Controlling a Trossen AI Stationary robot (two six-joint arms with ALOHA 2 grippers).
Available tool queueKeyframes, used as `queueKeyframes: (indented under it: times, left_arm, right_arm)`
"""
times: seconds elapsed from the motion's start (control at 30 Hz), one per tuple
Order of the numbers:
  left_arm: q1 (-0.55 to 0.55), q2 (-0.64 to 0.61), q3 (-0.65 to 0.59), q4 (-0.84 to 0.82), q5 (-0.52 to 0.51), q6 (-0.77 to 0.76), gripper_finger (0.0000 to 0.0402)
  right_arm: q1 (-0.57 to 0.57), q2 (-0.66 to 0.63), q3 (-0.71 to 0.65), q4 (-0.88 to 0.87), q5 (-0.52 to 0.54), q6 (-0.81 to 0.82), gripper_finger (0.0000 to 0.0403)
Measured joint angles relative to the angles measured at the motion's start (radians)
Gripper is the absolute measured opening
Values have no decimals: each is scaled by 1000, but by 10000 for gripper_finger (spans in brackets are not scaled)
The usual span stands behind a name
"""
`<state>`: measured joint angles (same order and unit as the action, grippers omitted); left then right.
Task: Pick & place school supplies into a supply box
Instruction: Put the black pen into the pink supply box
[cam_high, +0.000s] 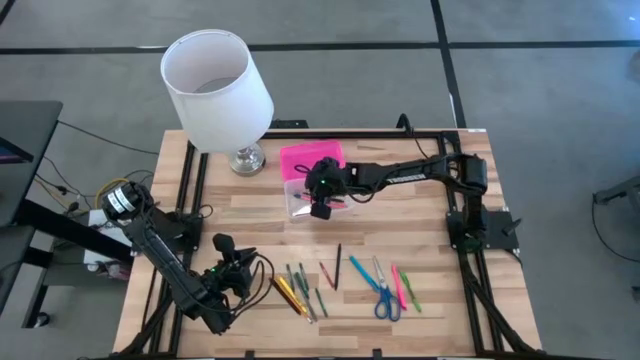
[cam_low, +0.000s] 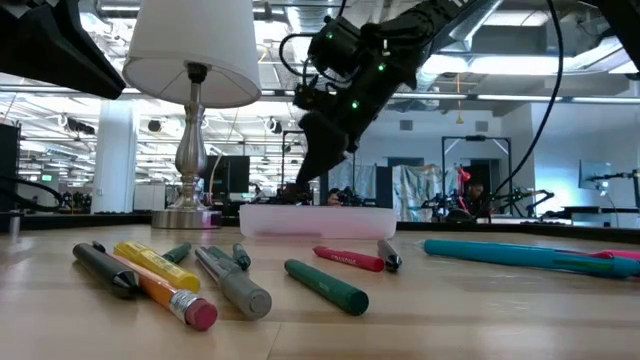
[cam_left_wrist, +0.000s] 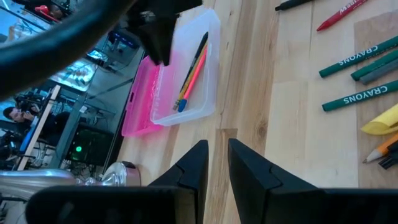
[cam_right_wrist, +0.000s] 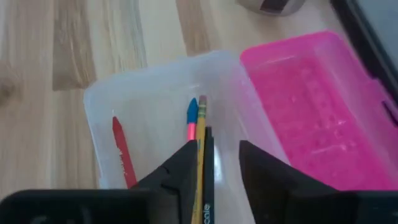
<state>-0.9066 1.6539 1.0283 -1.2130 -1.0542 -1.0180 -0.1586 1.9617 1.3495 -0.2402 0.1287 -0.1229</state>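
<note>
The supply box stands open at the table's middle, its clear base next to its pink lid. In the base lie a yellow pencil, a black pen and a red crayon. My right gripper hovers open just over the base. On the near half of the table lie more school supplies: pencils, green crayons, a black pen and blue-handled scissors. At the near left my left gripper hangs over bare wood with a narrow gap between its fingers.
A white lamp stands on its metal foot at the far left, close to the pink lid. Black frame rails run along the table's left and right sides. Pink and green pens lie right of the scissors.
</note>
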Motion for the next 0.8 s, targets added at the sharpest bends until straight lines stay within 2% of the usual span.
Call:
queueKeyframes:
  times: [0.17, 0.37, 0.47, 0.6, 0.8]
  left_arm:
    - [7, 0, 0, 6, 0, 0, 56]
    - [31, 0, 0, 81, 31, 24, 56]
    - [51, 0, 0, 132, 45, 100, 56]
    - [77, 0, 0, 219, 120, 219, 56]
    - [100, 0, 0, 525, 256, 572, 56]
  right_arm:
    - [36, -73, -1, -122, 2, 30, 136]
    - [139, -159, -2, -317, 2, 73, 134]
    - [203, -184, -2, -408, 1, 106, 127]
    - [293, -196, -3, -487, 2, 161, 119]
    - [418, -193, -3, -558, 59, 235, 118]
